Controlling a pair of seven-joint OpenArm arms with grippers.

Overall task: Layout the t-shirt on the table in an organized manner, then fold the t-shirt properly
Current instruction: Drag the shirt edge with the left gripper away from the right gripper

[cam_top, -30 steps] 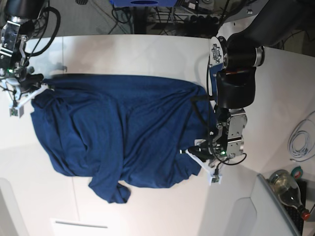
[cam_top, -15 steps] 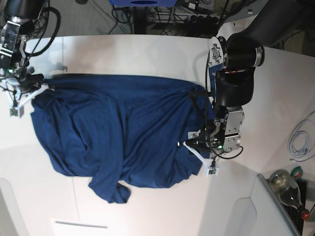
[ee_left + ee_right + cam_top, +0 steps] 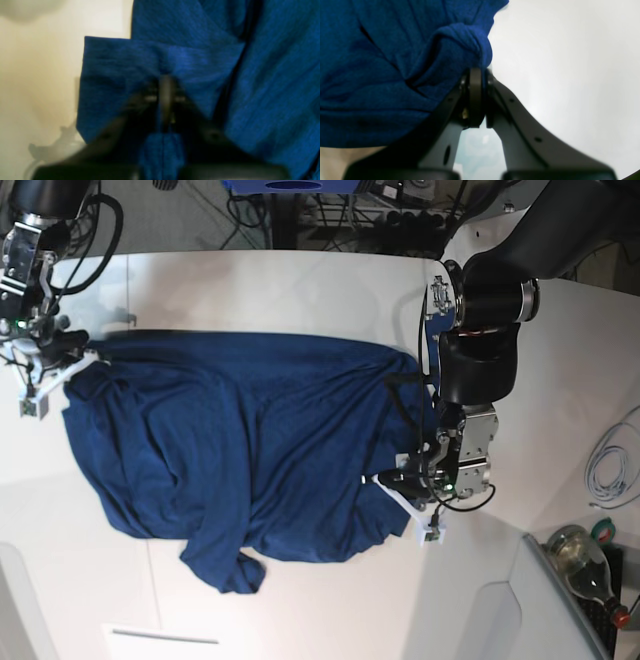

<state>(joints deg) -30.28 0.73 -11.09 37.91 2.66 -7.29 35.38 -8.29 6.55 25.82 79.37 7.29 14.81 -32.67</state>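
Note:
The dark navy t-shirt (image 3: 240, 440) lies spread and wrinkled across the white table (image 3: 300, 290), with a bunched sleeve at its lower edge. My left gripper (image 3: 400, 495) is at the shirt's right side. In the left wrist view the left gripper (image 3: 165, 83) is shut, with a fold of the t-shirt (image 3: 200, 62) pinched between its fingers. My right gripper (image 3: 62, 372) is at the shirt's far left corner. In the right wrist view the right gripper (image 3: 477, 73) is shut on a rolled edge of the t-shirt (image 3: 395, 62), just above the table (image 3: 557, 62).
A coiled white cable (image 3: 612, 465) lies at the table's right edge. A glass bottle (image 3: 585, 565) rests past the lower right corner. A white rectangular panel (image 3: 165, 638) sits at the bottom left. Cables and equipment stand beyond the far edge.
The left gripper shifted slightly left onto the shirt's right edge, widened, then closed on the fabric. The right gripper and its corner of the shirt have not moved.

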